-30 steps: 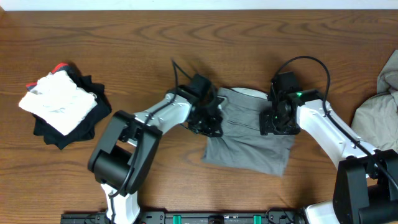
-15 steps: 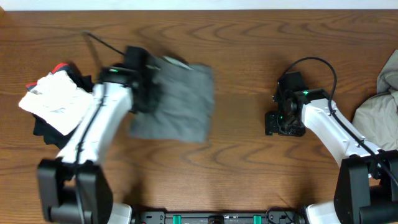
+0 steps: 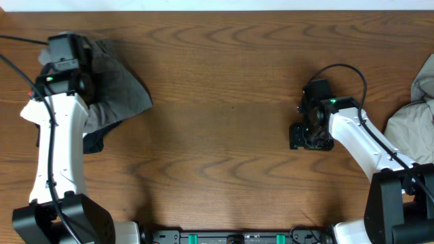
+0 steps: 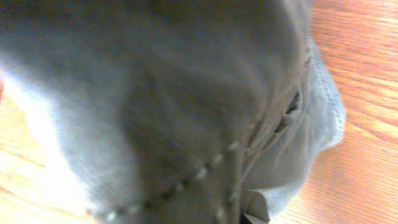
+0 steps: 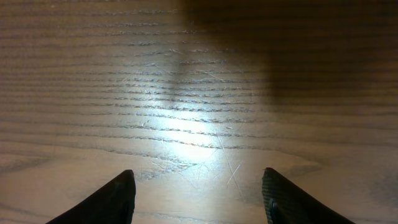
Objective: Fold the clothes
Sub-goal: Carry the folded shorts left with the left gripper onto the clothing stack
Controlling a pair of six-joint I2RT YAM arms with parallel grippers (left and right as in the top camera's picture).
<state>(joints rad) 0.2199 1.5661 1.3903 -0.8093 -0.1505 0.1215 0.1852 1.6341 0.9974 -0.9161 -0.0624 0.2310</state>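
The folded grey shorts (image 3: 119,88) hang from my left gripper (image 3: 89,83) at the far left of the table, draped over the pile of clothes there. In the left wrist view the grey shorts (image 4: 186,93) with a stitched seam fill the frame and hide the fingers. My right gripper (image 3: 310,138) is open and empty just above bare wood right of centre; in the right wrist view its two dark fingertips (image 5: 196,180) stand wide apart. A pale beige garment (image 3: 412,118) lies crumpled at the right edge.
Under my left arm lies a pile with a white garment (image 3: 26,112) and a black one (image 3: 95,141), mostly hidden. The wooden table (image 3: 224,102) stretches between the two arms. A light strip runs along the far edge.
My left gripper has swept the grey shorts from the table's middle to the far left, onto the pile. The right gripper has stayed open where it was.
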